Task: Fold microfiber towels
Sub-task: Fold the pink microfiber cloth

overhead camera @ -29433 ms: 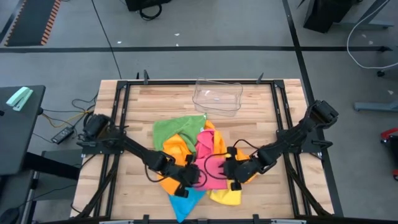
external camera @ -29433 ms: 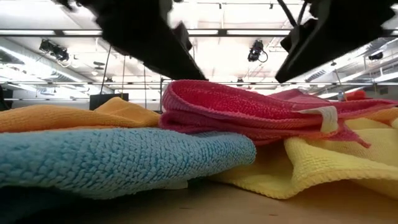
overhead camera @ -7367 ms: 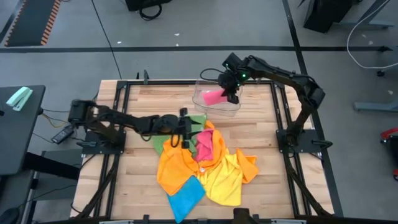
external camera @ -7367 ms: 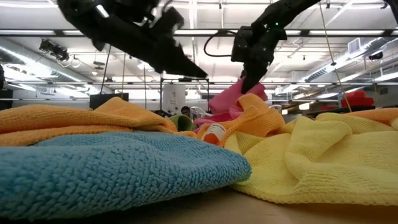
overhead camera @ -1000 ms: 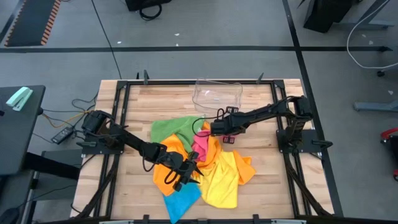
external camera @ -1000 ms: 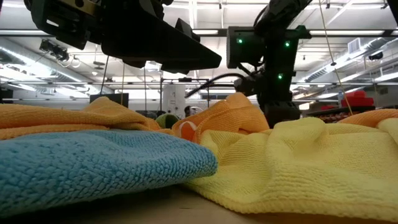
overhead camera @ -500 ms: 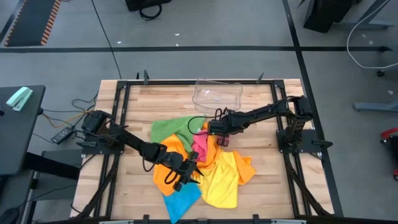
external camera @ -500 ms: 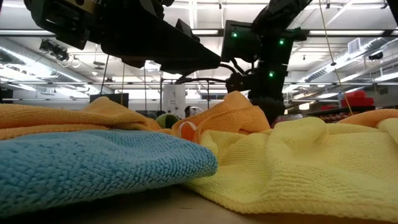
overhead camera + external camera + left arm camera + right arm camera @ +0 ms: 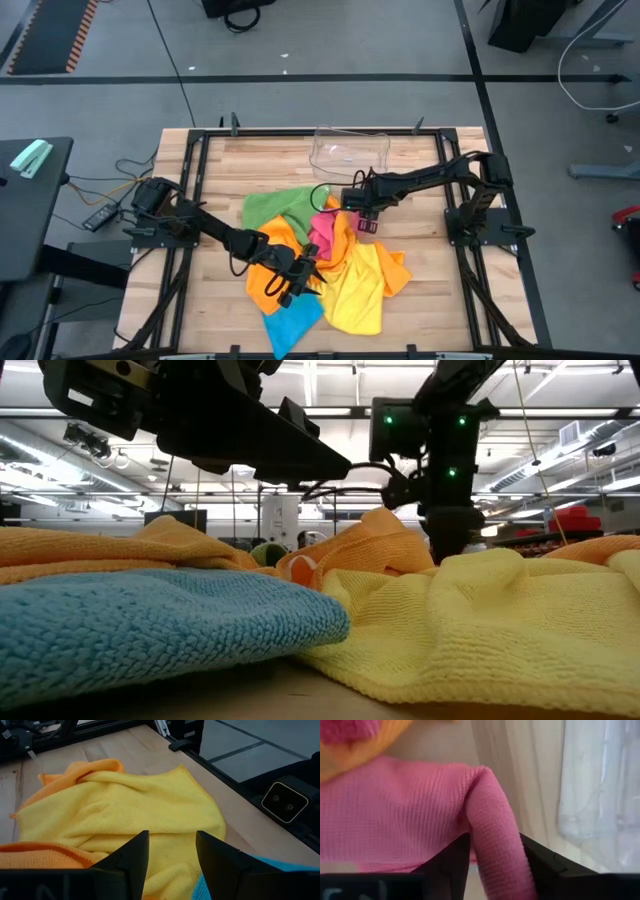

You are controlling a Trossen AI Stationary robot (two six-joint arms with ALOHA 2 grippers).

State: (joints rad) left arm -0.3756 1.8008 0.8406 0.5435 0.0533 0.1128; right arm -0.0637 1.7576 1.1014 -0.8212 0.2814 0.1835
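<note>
Microfiber towels lie heaped in the middle of the wooden table (image 9: 410,310): a green towel (image 9: 268,208) toward the far side, a pink towel (image 9: 325,232), an orange towel (image 9: 265,262), a yellow towel (image 9: 362,290) and a blue towel (image 9: 296,322) at the near edge. Much of each cloth is buried under its neighbours, so no full outline shows. From table height only blue, yellow and orange folds are plain; the pink is hidden behind them. The left gripper (image 9: 303,281) hangs over the orange and yellow cloths with its fingers (image 9: 132,852) spread apart and nothing between them. The right gripper (image 9: 357,205) sits at the pile's far edge, near the clear plastic tray (image 9: 350,155); its fingers (image 9: 452,857) stand apart with a raised ridge of pink cloth between them. Whether they press on that ridge cannot be told.
</note>
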